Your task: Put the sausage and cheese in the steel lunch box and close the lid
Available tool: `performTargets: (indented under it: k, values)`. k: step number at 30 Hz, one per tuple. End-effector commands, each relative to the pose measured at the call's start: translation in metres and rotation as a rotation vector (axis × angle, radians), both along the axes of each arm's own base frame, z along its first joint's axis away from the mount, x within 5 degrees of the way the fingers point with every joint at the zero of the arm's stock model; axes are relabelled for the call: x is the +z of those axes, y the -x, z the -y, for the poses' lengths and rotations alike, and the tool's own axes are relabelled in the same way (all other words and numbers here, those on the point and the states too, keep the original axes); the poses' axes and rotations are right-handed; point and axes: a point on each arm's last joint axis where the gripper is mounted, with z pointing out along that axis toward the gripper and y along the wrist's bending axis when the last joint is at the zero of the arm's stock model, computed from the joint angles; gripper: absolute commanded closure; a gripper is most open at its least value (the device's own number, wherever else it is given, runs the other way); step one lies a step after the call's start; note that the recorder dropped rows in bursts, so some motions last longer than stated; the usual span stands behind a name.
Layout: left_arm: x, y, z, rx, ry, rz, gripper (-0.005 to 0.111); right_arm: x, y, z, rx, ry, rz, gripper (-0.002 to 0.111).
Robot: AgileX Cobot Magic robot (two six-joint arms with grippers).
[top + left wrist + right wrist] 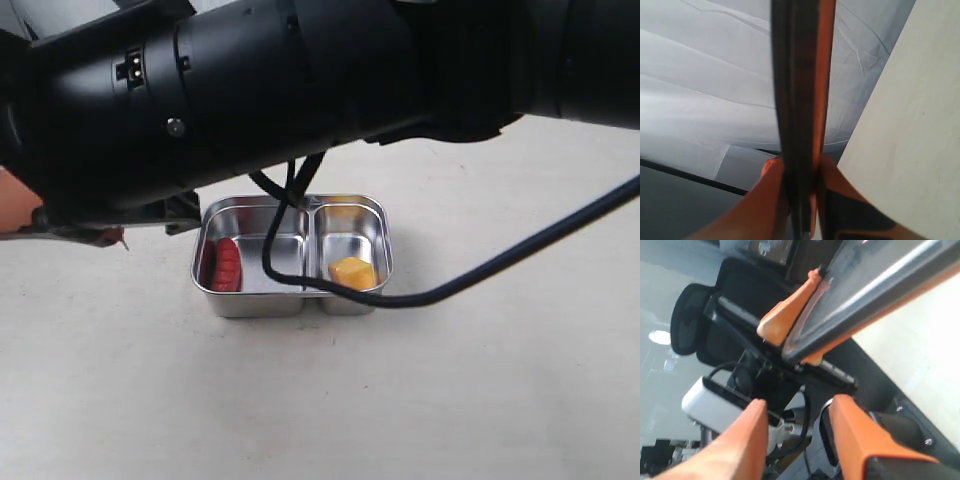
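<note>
I hold the lid [800,75] edge-on in my left gripper [796,167], the orange fingers [772,172] clamped tight on its rim. Its long axis runs straight away from the wrist, dark plastic on one face and the orange seal on the other. It is up in the air, clear of the table [910,125]. The right wrist view shows the same lid [875,295] slanting across a corner, cut off by the frame. My right gripper [797,405] is partly open with nothing between its fingers. In the exterior view the steel lunch box [260,303] sits uncovered. The sausage [227,266] lies in the larger compartment along the left wall, its length running near to far, and the cheese [352,272] is in the smaller one. A black arm [280,80] slants across the top of that view and hides both my grippers. Its cable [500,265] loops across the box.
</note>
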Motion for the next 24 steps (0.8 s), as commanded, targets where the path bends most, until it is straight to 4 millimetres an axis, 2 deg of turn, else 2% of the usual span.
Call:
performTargets:
  k: [1, 4, 9, 15, 24]
  values:
    - [0.003, 0.000, 0.001, -0.009, 0.041, 0.016, 0.106, 0.005, -0.017, -0.001, -0.195, -0.022, 0.011, 0.066]
    - [0.003, 0.000, 0.002, -0.015, 0.066, 0.012, 0.106, 0.004, -0.025, -0.003, -0.281, -0.029, -0.003, 0.066]
    - [0.003, 0.000, 0.003, -0.025, 0.103, 0.007, 0.106, -0.010, -0.027, -0.013, -0.301, -0.010, -0.086, 0.066]
    - [0.003, 0.000, 0.003, -0.026, 0.105, 0.003, 0.106, -0.022, -0.010, -0.036, -0.270, 0.003, -0.155, 0.066]
    - [0.001, 0.001, 0.003, -0.033, 0.100, -0.016, 0.106, -0.009, 0.008, -0.049, -0.213, -0.038, -0.094, 0.066]
